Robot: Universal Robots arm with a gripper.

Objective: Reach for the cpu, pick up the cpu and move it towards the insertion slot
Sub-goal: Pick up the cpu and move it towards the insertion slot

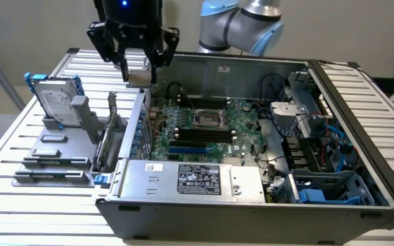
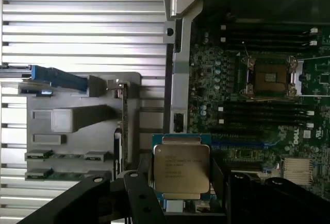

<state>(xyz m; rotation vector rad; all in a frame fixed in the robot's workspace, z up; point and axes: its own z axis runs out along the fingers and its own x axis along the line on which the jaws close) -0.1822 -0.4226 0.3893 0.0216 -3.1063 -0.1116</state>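
Claw [image 1: 139,66]: clamped on the cpu [image 2: 181,168], raised above the case's edge.
Cpu: printed lines on its lid, unreadable.
Insertion slot [image 1: 209,119]: apart, on the motherboard.
Motherboard [image 2: 258,126]: "DELL" printed.

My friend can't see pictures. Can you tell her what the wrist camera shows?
The end effector holds the cpu, a small silvery square chip, above the open computer. The insertion slot sits farther off on the green board.
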